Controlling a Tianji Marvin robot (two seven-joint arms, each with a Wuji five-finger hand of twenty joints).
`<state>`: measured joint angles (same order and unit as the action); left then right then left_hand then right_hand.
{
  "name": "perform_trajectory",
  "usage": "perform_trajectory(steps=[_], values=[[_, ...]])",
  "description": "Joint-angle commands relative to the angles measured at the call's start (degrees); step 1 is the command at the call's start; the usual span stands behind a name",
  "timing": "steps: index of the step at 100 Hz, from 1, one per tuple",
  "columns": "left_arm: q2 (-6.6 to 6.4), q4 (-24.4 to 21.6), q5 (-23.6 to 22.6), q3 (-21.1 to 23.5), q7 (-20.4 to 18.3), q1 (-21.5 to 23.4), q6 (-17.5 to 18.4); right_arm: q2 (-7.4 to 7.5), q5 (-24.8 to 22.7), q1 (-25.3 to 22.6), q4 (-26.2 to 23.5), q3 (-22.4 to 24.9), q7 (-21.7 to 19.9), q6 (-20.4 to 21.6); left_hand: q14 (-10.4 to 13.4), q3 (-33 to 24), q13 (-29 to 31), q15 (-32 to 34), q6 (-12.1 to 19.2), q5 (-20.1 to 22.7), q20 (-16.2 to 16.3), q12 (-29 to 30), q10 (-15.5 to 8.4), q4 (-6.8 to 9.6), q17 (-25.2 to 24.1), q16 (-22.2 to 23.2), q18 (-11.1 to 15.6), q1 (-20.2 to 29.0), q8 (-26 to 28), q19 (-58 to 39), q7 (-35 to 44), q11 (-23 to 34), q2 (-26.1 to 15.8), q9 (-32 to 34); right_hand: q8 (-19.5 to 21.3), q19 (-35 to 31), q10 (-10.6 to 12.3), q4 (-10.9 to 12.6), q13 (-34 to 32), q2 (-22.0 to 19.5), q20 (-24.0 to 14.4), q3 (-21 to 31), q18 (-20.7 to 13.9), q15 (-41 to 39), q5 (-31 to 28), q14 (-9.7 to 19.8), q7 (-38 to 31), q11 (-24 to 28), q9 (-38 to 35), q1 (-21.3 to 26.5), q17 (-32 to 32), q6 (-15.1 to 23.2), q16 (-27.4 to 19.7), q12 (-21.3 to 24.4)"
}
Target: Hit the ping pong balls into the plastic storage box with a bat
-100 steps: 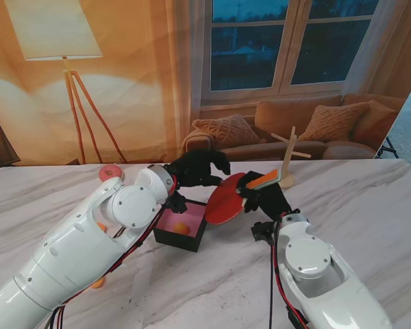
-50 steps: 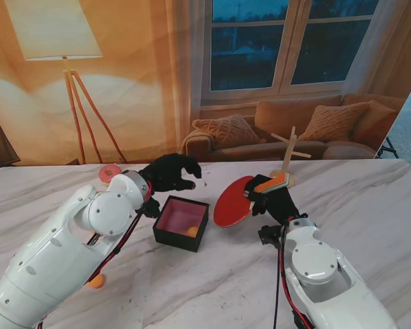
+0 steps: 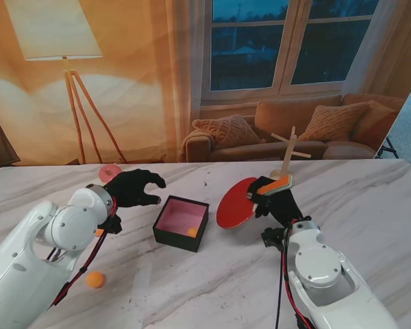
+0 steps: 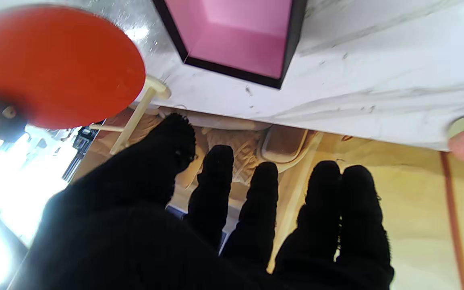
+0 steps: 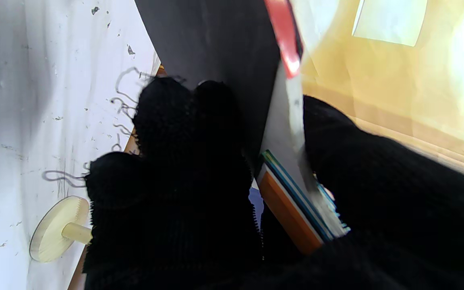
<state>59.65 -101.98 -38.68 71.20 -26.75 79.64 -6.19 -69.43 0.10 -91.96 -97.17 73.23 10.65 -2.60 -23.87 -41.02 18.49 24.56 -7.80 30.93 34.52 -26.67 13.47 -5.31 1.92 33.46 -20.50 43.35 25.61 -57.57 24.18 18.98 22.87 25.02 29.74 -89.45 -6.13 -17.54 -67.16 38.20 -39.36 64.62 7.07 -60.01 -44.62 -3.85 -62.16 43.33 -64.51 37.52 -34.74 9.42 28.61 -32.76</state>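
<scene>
One ball (image 3: 192,232) lies in the box (image 3: 181,223), our spread left hand (image 3: 135,188) has withdrawn, and our right hand (image 3: 270,199) grips the bat (image 3: 237,203), ready for another.

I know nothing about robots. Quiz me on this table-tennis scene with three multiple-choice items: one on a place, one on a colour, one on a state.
1. Where is the loose orange ball?
A. In the robot's right hand
B. On the table, near the left arm
C. On the bat

2. What colour is the storage box inside?
A. Pink
B. Green
C. Blue

3. What is the left hand doing?
A. Gripping the bat
B. Holding the box
C. Open, holding nothing

Answers: 1 B, it lies on the marble. 2 A, pink lining, black walls. 3 C, fingers apart; the right hand grips the bat.
</scene>
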Motion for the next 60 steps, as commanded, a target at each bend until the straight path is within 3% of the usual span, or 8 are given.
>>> perform_trajectory(steps=[1, 29, 46, 60], values=[[-1.02, -0.43, -0.56, 0.64, -0.54, 1.75, -0.32, -0.07, -0.02, -0.45, -0.71, 0.12, -0.51, -0.33, 1.1, 2.23, -2.67, -1.2, -0.06, -2.62, -0.57, 1.37, -0.9, 1.53, -1.81, -0.32, 1.16, -0.93, -0.97, 2.13, -1.85, -1.23, -0.97, -2.72, 0.82, 0.55, 3.84, 1.31, 1.48, -2.38, -0.17, 1.8, -2.54, 1.95, -2.83, 3.52, -1.31, 1.0, -1.53, 3.22, 0.26, 0.56, 0.69, -0.89], [-1.54, -1.76, -3.3, 4.89, -2.77, 6.67, -0.64, 0.0, -0.02, -0.85, -1.21, 0.12, -0.61, -0.18, 2.04, 5.73, -5.48, -5.7, 0.0, -4.24, -0.7, 2.25, -1.38, 1.77, -6.08, -1.8, 2.09, -1.57, -1.15, 10.52, -4.97, -3.21, -2.01, -4.98, 0.79, 0.53, 3.86, 1.3, 1.5, -2.4, -0.19, 1.82, -2.55, 1.93, -2.82, 3.47, -1.28, 1.03, -1.55, 3.24, 0.18, 0.57, 0.7, -0.87], [-1.54, -2.1, -5.91, 7.26, -2.43, 9.61, -0.33, 0.11, -0.01, -0.91, -1.18, 0.11, -0.99, 0.34, 3.16, 7.39, -6.87, -8.09, 1.55, -9.32, -0.01, 3.3, -2.1, 1.93, -7.2, -2.54, 1.65, -1.91, -2.49, 14.55, -9.04, -5.28, -2.35, -8.2, 0.81, 0.53, 3.83, 1.31, 1.47, -2.39, -0.19, 1.85, -2.52, 1.89, -2.84, 3.42, -1.31, 1.04, -1.57, 3.26, 0.19, 0.5, 0.71, -0.85], [-1.52, -2.33, -8.62, 9.26, -2.26, 12.12, -0.19, 0.13, -0.2, -0.97, -1.02, 0.14, -0.99, 0.58, 3.64, 8.39, -7.72, -9.87, 2.13, -10.86, 0.3, 3.85, -2.35, 2.06, -7.72, -3.09, 1.52, -2.14, -2.94, 18.04, -10.66, -6.28, -2.42, -9.25, 0.8, 0.58, 3.76, 1.3, 1.48, -2.37, -0.19, 1.87, -2.46, 1.89, -2.83, 3.44, -1.29, 1.04, -1.56, 3.21, 0.21, 0.54, 0.7, -0.83]])
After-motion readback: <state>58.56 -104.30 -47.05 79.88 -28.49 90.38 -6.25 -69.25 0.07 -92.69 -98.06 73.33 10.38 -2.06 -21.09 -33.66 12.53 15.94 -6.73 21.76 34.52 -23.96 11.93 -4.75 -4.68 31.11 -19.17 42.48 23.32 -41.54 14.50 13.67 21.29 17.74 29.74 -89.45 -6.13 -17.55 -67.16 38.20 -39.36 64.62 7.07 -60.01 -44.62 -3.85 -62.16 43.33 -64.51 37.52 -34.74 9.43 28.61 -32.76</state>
